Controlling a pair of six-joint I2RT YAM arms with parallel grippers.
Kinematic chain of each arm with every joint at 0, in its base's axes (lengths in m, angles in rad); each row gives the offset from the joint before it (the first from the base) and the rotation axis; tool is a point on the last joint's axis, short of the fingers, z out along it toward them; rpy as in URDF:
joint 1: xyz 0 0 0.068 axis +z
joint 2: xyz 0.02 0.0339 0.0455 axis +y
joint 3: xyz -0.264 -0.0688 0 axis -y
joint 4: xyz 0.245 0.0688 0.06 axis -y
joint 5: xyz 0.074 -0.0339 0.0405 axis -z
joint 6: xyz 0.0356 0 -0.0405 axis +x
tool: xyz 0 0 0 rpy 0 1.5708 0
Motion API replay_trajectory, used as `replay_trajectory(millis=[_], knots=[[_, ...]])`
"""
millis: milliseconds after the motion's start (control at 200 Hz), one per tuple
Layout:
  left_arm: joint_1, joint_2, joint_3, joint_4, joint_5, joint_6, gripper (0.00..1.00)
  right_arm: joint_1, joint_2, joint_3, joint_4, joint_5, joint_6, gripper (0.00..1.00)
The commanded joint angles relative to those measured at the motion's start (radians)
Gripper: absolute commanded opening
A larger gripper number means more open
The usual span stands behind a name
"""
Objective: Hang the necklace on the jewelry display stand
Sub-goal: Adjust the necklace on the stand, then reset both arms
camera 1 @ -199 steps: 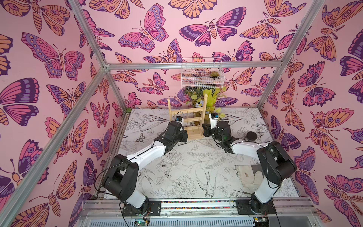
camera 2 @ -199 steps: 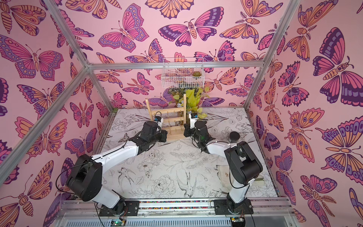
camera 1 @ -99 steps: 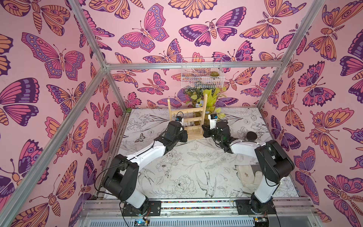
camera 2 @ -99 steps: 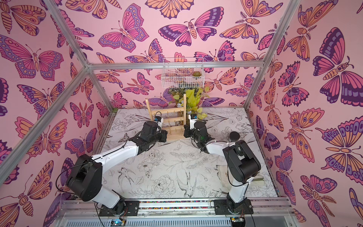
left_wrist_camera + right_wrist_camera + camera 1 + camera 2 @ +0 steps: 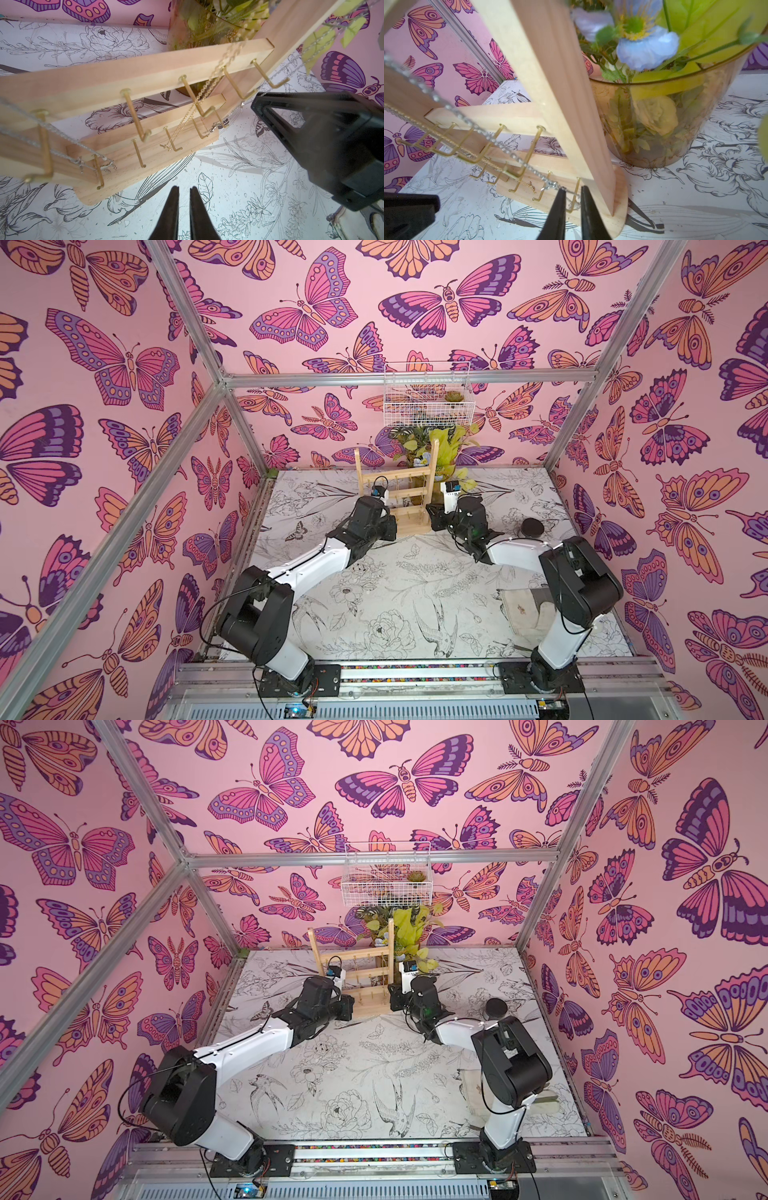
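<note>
**Right pincer lets go at the foot of the stand**

In both top views the arms sit much as they did a second ago. The left pincer (image 5: 392, 526) and right pincer (image 5: 430, 516) flank the base of the jewelry display stand (image 5: 399, 489) on the counter (image 5: 374, 593). The necklace is too fine to make out from here.

In the left wrist view the left pincer (image 5: 184, 188) is nearly closed, with only a narrow slit between its jaws, and it is empty. Ahead of its tips the gold necklace (image 5: 199, 97) hangs on the stand. It drapes from an upper crossbar past the hooks to a hook on the lowest bar.

In the right wrist view the right pincer (image 5: 572, 191), clenched a second ago, now has its jaws parted and grips nothing firmly. The thin tail of a silver chain (image 5: 500, 145) crosses the gap at its tips, and I cannot tell whether it still touches a jaw. The necklace's end (image 5: 530, 184) hangs just beyond the tips, toward the left arm.

The release suggests the hanging is done or nearly so. Backing out risks snagging that silver tail.
</note>
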Motion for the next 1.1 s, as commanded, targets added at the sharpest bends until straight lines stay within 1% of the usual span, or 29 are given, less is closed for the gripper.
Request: replay_trajectory(millis=[0,125,260,370,451,521,561,611,636,656,661,666,671,681,776,791,796,801,806,816,911,936,1021,1096], knots=[[-0.006,-0.007,-0.002,0.003,0.023,0.0,0.14,-0.009,-0.049,-0.009,-0.002,-0.002,0.002,0.22],[-0.012,-0.025,-0.015,-0.002,0.009,-0.005,0.14,-0.013,-0.07,-0.019,-0.009,-0.003,0.006,0.24],[-0.013,-0.048,-0.026,-0.012,0.004,-0.012,0.16,-0.015,-0.097,-0.028,-0.039,0.002,0.007,0.29],[-0.013,-0.068,-0.034,-0.028,0.015,-0.025,0.21,-0.018,-0.13,-0.035,-0.081,0.009,0.008,0.35],[-0.017,-0.092,-0.046,-0.034,0.021,-0.033,0.23,-0.018,-0.169,-0.045,-0.116,0.012,0.008,0.41],[-0.027,-0.124,-0.058,-0.047,0.014,-0.035,0.26,-0.018,-0.194,-0.045,-0.186,0.03,0.01,0.47],[-0.032,-0.144,-0.064,-0.063,0.002,-0.035,0.28,-0.018,-0.239,-0.042,-0.234,0.042,0.014,0.51],[-0.033,-0.165,-0.068,-0.085,-0.008,-0.038,0.32,-0.019,-0.256,-0.026,-0.317,0.061,0.019,0.57],[-0.033,-0.176,-0.072,-0.101,-0.013,-0.038,0.34,-0.019,-0.262,-0.015,-0.369,0.073,0.028,0.62],[-0.031,-0.186,-0.074,-0.112,-0.02,-0.037,0.36,-0.02,-0.267,-0.007,-0.41,0.08,0.032,0.78],[-0.031,-0.19,-0.075,-0.115,-0.022,-0.037,0.37,-0.02,-0.267,-0.006,-0.419,0.081,0.032,0.81],[-0.031,-0.192,-0.075,-0.118,-0.024,-0.036,0.37,-0.021,-0.268,-0.004,-0.426,0.081,0.032,0.91],[-0.03,-0.196,-0.076,-0.122,-0.025,-0.036,0.38,-0.021,-0.27,-0.002,-0.436,0.082,0.031,0.96],[-0.029,-0.2,-0.078,-0.128,-0.028,-0.034,0.4,-0.022,-0.272,0.001,-0.454,0.084,0.031,1.0],[0.009,-0.255,-0.089,-0.191,-0.047,-0.026,0.59,-0.027,-0.299,0.001,-0.585,0.14,0.022,0.99],[0.016,-0.262,-0.092,-0.197,-0.051,-0.027,0.64,-0.028,-0.305,0.0,-0.602,0.152,0.019,0.99],[0.02,-0.264,-0.093,-0.199,-0.052,-0.028,0.81,-0.029,-0.307,-0.002,-0.608,0.156,0.019,0.99],[0.025,-0.266,-0.094,-0.203,-0.052,-0.029,0.91,-0.029,-0.309,-0.002,-0.613,0.159,0.018,0.99],[0.029,-0.268,-0.095,-0.204,-0.052,-0.031,0.96,-0.03,-0.311,-0.003,-0.618,0.161,0.017,0.99],[0.037,-0.272,-0.095,-0.211,-0.053,-0.033,1.0,-0.032,-0.316,-0.005,-0.63,0.167,0.015,0.99],[0.116,-0.278,-0.094,-0.259,-0.05,-0.058,0.99,-0.048,-0.378,-0.02,-0.721,0.213,0.0,0.99],[0.134,-0.317,-0.097,-0.262,-0.061,-0.068,0.99,-0.052,-0.394,-0.027,-0.743,0.236,-0.003,0.99],[0.19,-0.343,-0.103,-0.283,-0.121,-0.104,0.99,-0.068,-0.464,-0.063,-0.756,0.338,-0.023,0.99],[0.233,-0.375,-0.115,-0.3,-0.238,-0.129,0.99,-0.097,-0.508,-0.086,-0.776,0.402,-0.018,0.99]])
